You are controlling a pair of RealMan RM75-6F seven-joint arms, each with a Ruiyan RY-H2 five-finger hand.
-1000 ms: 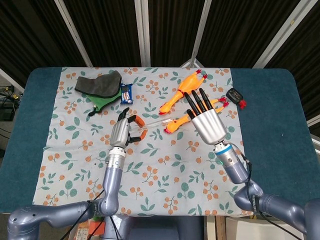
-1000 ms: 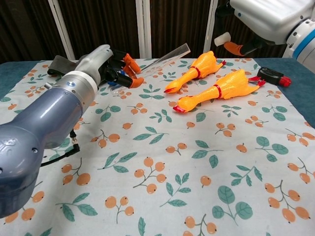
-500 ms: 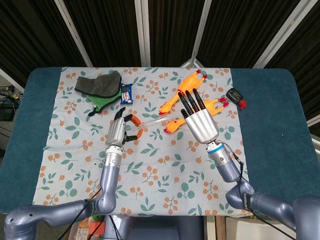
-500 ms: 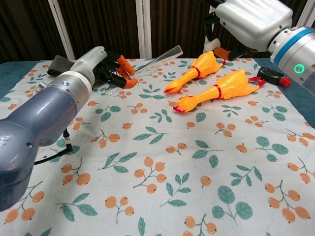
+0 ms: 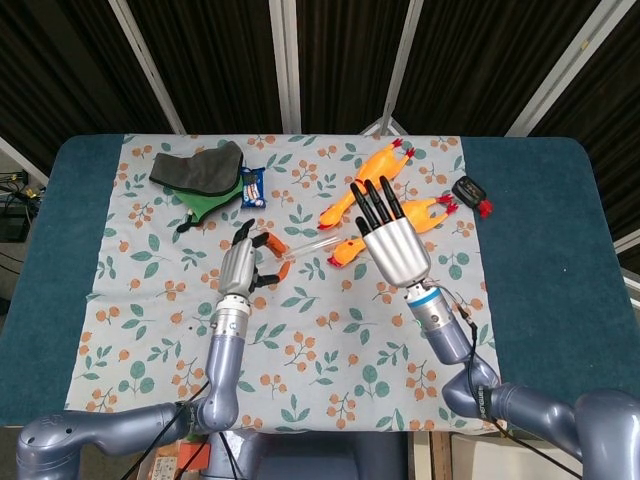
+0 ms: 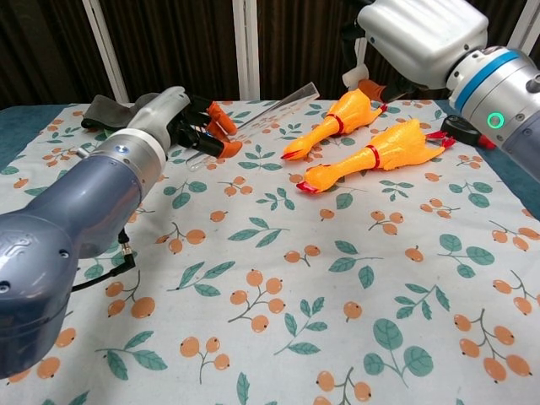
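Dark slatted panels behind; blue table [image 5: 540, 260] under a leaf-and-berry printed cloth [image 5: 330, 340].

Left hand [image 5: 240, 268]: fingers curled in on the near end of a clear tube [image 5: 312, 242], orange fingertips [image 6: 224, 125] wrapped about it. Tube's long axis runs from those fingers up and to the right, free end raised off the cloth in the chest view.

Right hand [image 5: 392, 248]: fingers straight, spread apart, holding nothing; hovers above the cloth. Tube's free end lies just left of these fingers. Nearer rubber chicken [image 5: 400, 228] lies partly beneath them; second rubber chicken [image 5: 362, 183] beyond the fingertips.

Judgement: right hand is nearest the free end; approach along the tube axis.

Grey-green cloth bundle [image 5: 200, 172] and small packet [image 5: 252, 186] beyond the left fingers, side by side.
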